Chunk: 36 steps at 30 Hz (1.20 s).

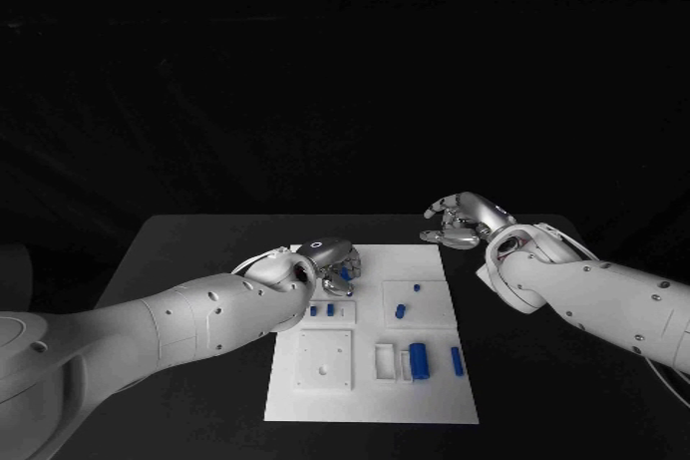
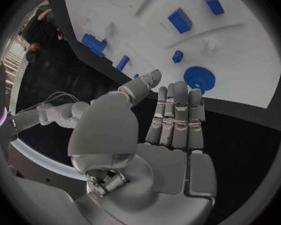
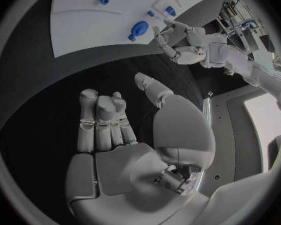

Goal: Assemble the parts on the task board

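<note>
The white task board [image 1: 367, 400] lies in the middle of the black table. A blue gear [image 2: 198, 78] lies near the board's far left corner, right at the fingertips of my left hand [image 1: 334, 261]. That hand [image 2: 172, 120] has its fingers bent side by side, the thumb apart, and holds nothing. Whether a fingertip touches the gear [image 3: 139, 28] I cannot tell. My right hand [image 1: 466, 222] hovers over the bare table beyond the board's far right corner. Its fingers [image 3: 103, 120] are bent, with nothing in them.
Several small blue parts lie on the board: a large block [image 1: 417, 359], a slim bar [image 1: 456, 359], a short piece [image 1: 397, 307] and a pair [image 1: 322, 309] nearer the left. A raised white square plate [image 1: 325, 359] sits at the near left.
</note>
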Motion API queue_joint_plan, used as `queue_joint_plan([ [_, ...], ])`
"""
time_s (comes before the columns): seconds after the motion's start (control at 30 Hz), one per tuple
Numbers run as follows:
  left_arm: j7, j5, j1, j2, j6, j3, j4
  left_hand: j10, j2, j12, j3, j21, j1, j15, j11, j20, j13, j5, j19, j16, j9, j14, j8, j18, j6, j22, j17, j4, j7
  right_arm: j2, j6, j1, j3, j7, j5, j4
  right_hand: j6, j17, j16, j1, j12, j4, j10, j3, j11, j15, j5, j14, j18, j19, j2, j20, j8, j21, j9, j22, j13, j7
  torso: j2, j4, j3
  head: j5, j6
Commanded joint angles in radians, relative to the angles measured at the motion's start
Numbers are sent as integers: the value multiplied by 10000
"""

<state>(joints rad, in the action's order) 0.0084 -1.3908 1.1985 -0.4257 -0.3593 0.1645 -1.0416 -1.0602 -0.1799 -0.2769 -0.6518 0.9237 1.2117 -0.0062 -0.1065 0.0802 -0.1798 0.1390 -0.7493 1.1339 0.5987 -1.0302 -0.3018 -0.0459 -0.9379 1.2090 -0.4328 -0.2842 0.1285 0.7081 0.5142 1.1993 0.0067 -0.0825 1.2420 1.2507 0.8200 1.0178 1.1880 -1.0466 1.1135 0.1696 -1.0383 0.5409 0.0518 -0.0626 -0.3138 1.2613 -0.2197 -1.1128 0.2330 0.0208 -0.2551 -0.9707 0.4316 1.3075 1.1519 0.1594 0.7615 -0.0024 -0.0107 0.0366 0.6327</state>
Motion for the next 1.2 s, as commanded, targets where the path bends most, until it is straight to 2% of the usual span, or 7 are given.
queue_joint_plan([
  [0.03,248,-451,-33,129,216,39,172,-77,47,85,61,39,-3,26,-12,235,40,-12,-75,31,-24,-80,65,-131,-53,17,-10,5,-5,-21,-65,-5,5,112,37,32,-25,11,-48,94,27,-9,81,-43,-11,23,-61,33,-421,-28,26,38,-45,37,-14,176,-14,57,0,4,-1,-9,1],
  [0.13,231,-482,-65,213,235,87,279,-89,27,148,73,44,-12,33,-20,227,72,-24,-86,31,-43,-87,83,-142,-60,26,-12,6,-2,-16,-72,-5,5,112,37,60,-25,11,-49,94,27,-10,82,-43,-11,23,-63,33,-421,-27,26,38,-45,38,-14,175,-15,57,-2,-1,-3,-11,7],
  [0.27,170,-542,-112,328,257,236,456,-113,-11,256,112,51,-60,45,-33,213,125,-58,-105,37,-79,-101,122,-159,-53,44,-19,20,8,-8,-81,-4,5,114,37,81,-25,11,-50,95,26,-12,83,-43,-11,23,-65,32,-421,-26,26,38,-45,39,-15,175,-19,57,-2,0,-3,-18,18],
  [0.47,109,-643,-216,478,343,301,786,-87,-28,437,128,53,-77,72,-63,190,212,-124,-126,43,-130,-108,184,-188,-25,66,-28,37,29,12,-84,-4,5,115,37,125,-26,11,-51,94,27,-13,82,-43,-11,23,-67,32,-421,-26,26,38,-45,40,-15,175,-22,57,2,6,3,-48,39],
  [0.63,89,-681,-298,573,324,311,997,-141,-4,566,144,131,-57,67,-62,190,276,-133,-223,191,-168,-221,216,-237,-43,124,-101,46,33,26,-84,-3,5,108,37,154,-25,11,-52,94,27,-15,82,-43,-11,23,-67,32,-421,-27,26,38,-45,40,-15,175,-24,57,1,14,1,-65,65],
  [0.93,127,-767,-309,633,224,311,1238,-181,60,669,128,175,-36,69,-64,187,326,-123,-267,281,-199,-224,243,-268,-53,169,-146,63,35,26,-86,-3,5,107,37,160,-23,11,-53,97,28,-19,81,-45,-12,23,-67,33,-421,-27,25,38,-46,41,-15,176,-30,57,-9,19,-3,-92,101],
  [1.2,145,-798,-353,701,245,317,1290,-275,254,792,65,237,-29,61,-58,189,385,-180,-359,410,-245,-274,288,-314,-54,222,-201,121,48,4,-99,-3,5,111,88,187,-22,11,-52,93,30,-20,79,-44,-12,22,-67,35,-421,-29,20,39,-47,40,-15,176,-34,56,-16,26,-5,-98,120],
])
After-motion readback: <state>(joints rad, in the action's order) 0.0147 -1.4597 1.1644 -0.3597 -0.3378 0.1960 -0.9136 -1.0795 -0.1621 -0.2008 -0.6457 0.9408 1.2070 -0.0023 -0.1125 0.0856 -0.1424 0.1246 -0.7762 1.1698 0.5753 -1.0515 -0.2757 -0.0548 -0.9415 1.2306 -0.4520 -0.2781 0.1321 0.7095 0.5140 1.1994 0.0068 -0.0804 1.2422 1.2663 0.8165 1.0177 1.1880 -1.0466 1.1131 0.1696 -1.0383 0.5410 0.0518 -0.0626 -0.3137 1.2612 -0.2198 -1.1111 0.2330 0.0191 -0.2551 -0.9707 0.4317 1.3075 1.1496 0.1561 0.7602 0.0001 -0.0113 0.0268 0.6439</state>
